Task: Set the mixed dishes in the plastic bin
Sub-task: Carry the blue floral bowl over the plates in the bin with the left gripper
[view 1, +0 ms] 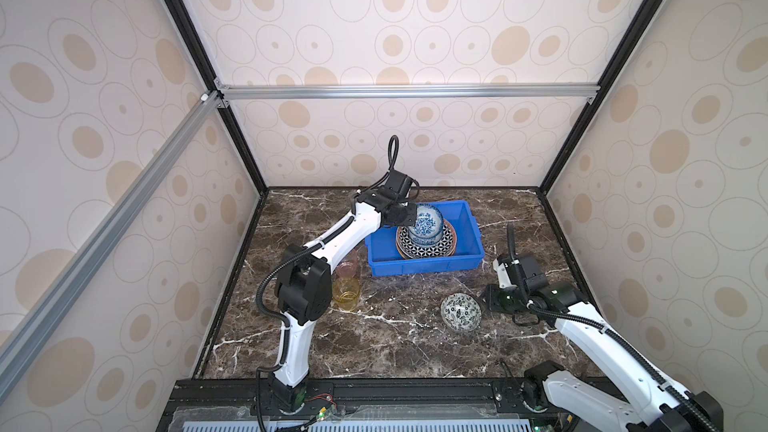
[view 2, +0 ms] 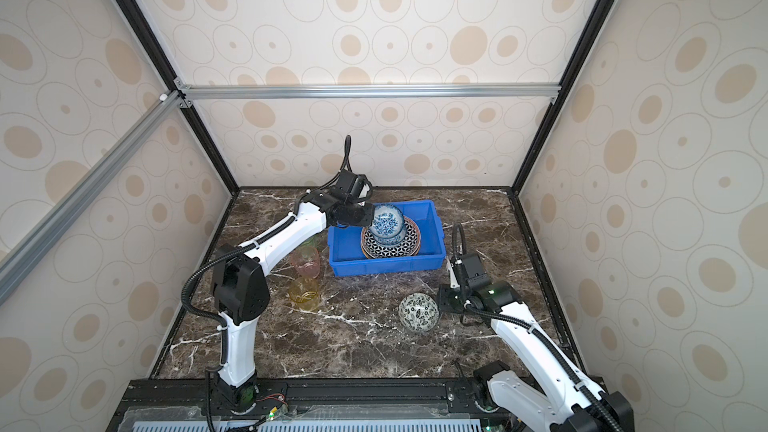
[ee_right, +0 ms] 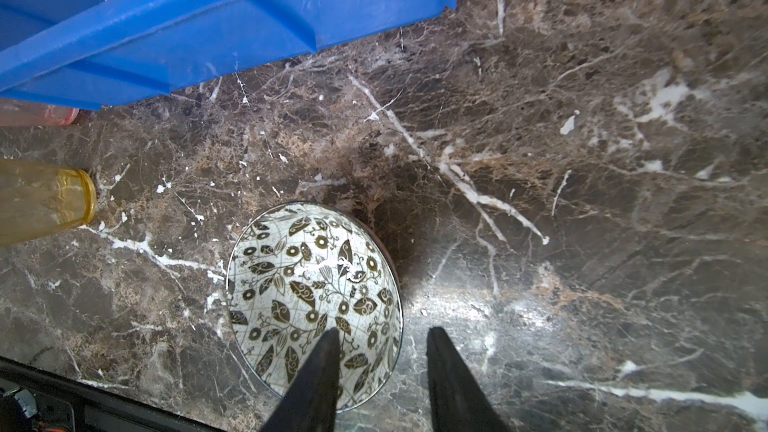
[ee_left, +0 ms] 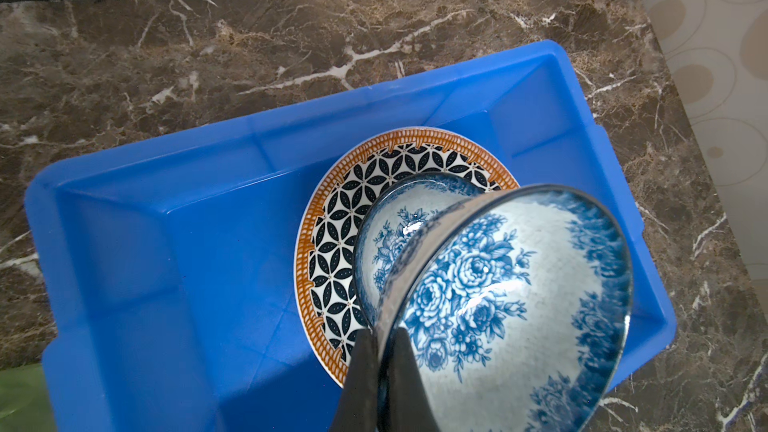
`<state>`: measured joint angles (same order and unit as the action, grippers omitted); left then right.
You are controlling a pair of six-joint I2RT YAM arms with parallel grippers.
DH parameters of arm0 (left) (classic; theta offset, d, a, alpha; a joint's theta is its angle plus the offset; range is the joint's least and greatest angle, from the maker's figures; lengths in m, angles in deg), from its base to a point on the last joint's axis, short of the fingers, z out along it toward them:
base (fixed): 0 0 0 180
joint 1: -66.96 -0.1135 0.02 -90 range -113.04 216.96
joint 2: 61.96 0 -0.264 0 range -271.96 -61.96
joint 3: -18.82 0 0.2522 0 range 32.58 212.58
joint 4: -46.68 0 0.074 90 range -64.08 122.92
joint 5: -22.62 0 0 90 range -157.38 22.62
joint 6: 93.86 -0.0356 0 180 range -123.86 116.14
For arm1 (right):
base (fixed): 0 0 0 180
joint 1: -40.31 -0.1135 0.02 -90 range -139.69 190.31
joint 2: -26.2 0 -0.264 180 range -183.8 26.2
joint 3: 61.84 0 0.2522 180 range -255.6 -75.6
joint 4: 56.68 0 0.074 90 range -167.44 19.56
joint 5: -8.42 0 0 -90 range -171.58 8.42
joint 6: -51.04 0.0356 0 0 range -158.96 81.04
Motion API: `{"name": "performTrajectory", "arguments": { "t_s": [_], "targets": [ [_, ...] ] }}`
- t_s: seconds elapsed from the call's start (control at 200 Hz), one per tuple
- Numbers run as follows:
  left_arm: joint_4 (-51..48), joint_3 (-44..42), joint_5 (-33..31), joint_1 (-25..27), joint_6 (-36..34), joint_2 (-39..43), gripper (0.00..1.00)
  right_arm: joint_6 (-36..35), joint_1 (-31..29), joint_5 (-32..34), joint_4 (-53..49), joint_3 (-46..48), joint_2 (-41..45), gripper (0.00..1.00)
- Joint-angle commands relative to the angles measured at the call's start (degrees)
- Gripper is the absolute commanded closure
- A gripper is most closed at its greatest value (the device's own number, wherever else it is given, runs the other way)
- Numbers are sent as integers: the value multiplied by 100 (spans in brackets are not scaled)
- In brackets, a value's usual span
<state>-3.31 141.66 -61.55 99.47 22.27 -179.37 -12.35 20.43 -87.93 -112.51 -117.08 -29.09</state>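
At the left of both top views a yellow cup stood upright on the dark marble tabletop, with a pink cup just behind it and partly hidden by the left arm; a green cup showed only as a sliver behind that arm, too little to tell how it stood.

To their right lay the plastic bin, set at a slight angle toward the back of the tabletop; inside it sat a geometric plate with an orange woven rim, and I could not tell how many plates lay beneath it; a second blue-floral bowl rested upright on that plate.

The left tool reached over the bin's left wall; its jaws were pinched narrow on the rim of a blue-floral bowl, one finger inside and one outside; this bowl hung tilted, mouth toward the wrist camera, over the bowl below it, and whether the two touched could not be told.

In front of the bin's right part, a black-white bowl sat on the tabletop, well apart from the bin and leaning a little.

The right tool was low at that bowl's right side, its jaws parted to a middling gap and gripping nothing; one finger lay over the bowl's inside, the other outside its rim; contact could not be told.
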Motion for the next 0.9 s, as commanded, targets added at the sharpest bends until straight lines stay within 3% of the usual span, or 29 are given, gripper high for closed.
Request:
{"name": "performTrajectory", "arguments": {
  "t_s": [0.0,0.896],
  "targets": [
    [71,382,111,-83,54,-75,100,-64,-16,72,5,-89,-60,62],
    [-3,676,304,-219,129,-529,100,-34,-16,72,-21,-41,18,62]
  ]
}}
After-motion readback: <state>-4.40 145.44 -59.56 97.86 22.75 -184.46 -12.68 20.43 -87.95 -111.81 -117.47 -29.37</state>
